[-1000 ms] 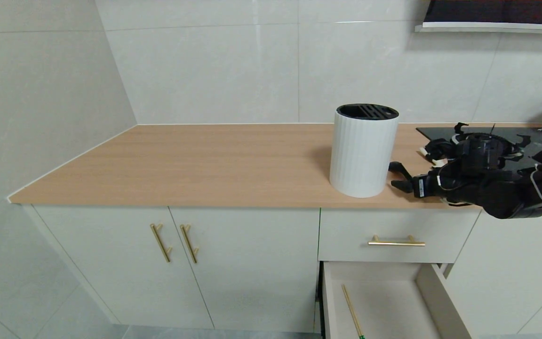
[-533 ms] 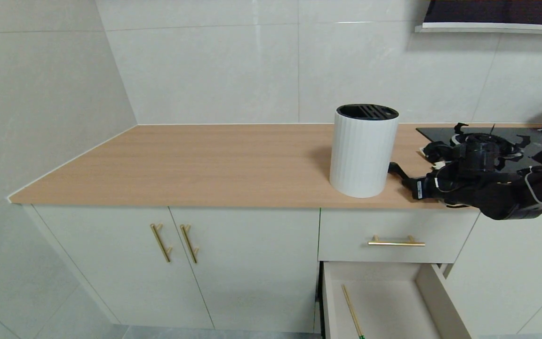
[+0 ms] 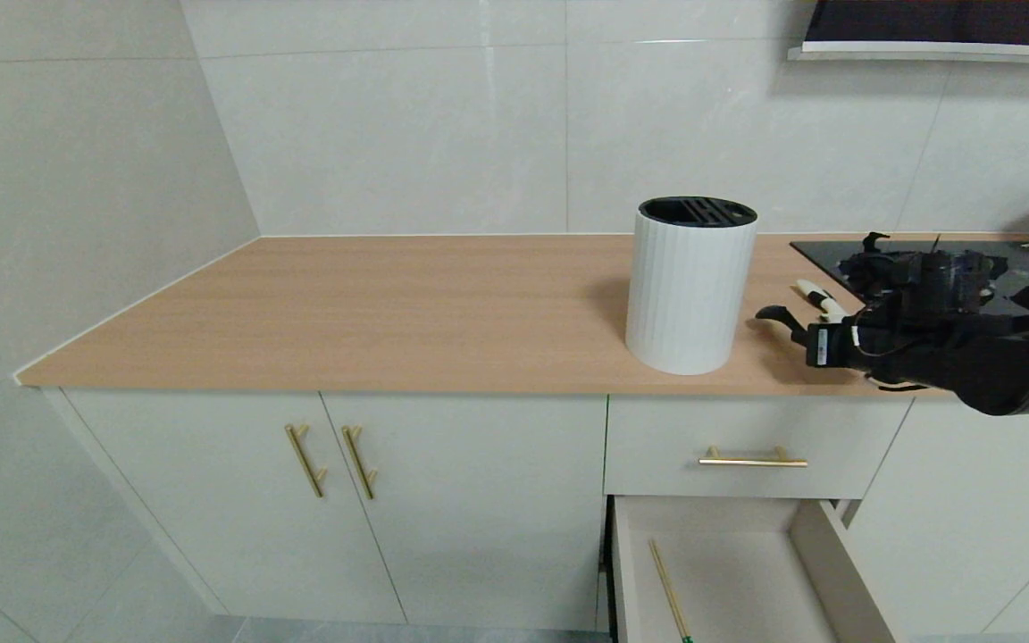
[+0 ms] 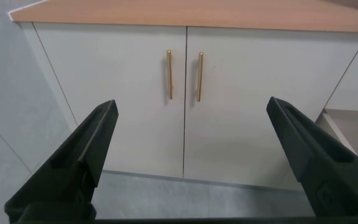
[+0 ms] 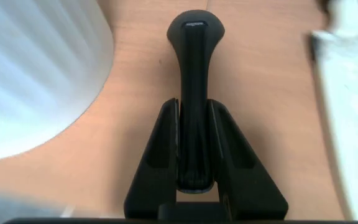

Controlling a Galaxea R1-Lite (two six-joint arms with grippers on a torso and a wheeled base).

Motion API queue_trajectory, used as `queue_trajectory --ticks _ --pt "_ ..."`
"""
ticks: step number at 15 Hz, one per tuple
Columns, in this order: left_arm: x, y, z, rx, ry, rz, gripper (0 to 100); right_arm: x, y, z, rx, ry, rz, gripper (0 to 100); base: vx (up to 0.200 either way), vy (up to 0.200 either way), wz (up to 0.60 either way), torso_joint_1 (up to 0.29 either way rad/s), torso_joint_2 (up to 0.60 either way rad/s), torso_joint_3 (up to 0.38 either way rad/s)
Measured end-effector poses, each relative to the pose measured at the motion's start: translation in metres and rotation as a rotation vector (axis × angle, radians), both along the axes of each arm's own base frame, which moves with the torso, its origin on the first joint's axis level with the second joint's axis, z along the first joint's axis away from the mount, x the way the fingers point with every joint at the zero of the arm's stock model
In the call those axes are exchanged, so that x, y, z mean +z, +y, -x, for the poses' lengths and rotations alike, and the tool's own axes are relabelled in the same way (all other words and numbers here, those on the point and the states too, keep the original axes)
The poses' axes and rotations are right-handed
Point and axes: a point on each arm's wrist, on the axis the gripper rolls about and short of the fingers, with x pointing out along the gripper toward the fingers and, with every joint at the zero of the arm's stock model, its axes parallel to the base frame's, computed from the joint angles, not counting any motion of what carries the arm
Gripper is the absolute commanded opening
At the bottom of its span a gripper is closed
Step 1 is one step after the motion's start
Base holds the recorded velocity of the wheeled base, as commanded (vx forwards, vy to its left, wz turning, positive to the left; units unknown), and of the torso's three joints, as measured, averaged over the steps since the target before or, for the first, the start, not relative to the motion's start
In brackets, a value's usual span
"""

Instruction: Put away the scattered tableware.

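Since the earlier frame the right arm has drawn back from the white holder [image 3: 689,286], so a gap of bare tabletop [image 3: 389,304] now shows between them, and a white utensil [image 3: 816,297] that the arm still partly covers now shows a little more. The right tool [image 3: 802,338] hangs low over the front edge of the tabletop, to the right of the holder, its fingers pressed together on a black handle [image 5: 194,37]. The rounded end of the handle sticks out past the fingertips toward the holder. What kind of utensil the handle belongs to cannot be told. The white utensil rests flat on the tabletop just behind the right tool, near the corner of the black cooktop [image 3: 827,254]. The holder stands upright, its black slotted top facing up. Below the tabletop a drawer [image 3: 814,563] stands pulled out, with a single chopstick [image 3: 668,589] lying on its floor near the left wall. The left tool [image 4: 191,109] is down in front of the cabinet doors [image 4: 185,112], its fingers spread wide with nothing between them.
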Motion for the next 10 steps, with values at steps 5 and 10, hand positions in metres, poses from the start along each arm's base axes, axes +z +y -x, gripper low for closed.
queue_trajectory --ticks 5,10 --pt "0.000 0.000 0.000 0.000 0.000 0.000 100 0.041 0.003 0.097 -0.009 0.172 -0.034 0 0.000 0.000 0.00 0.000 0.00 0.000" --pt "0.000 0.000 0.000 0.000 0.000 0.000 100 0.043 0.021 0.188 0.112 0.216 -0.032 0 0.000 0.000 0.00 0.000 0.00 0.000"
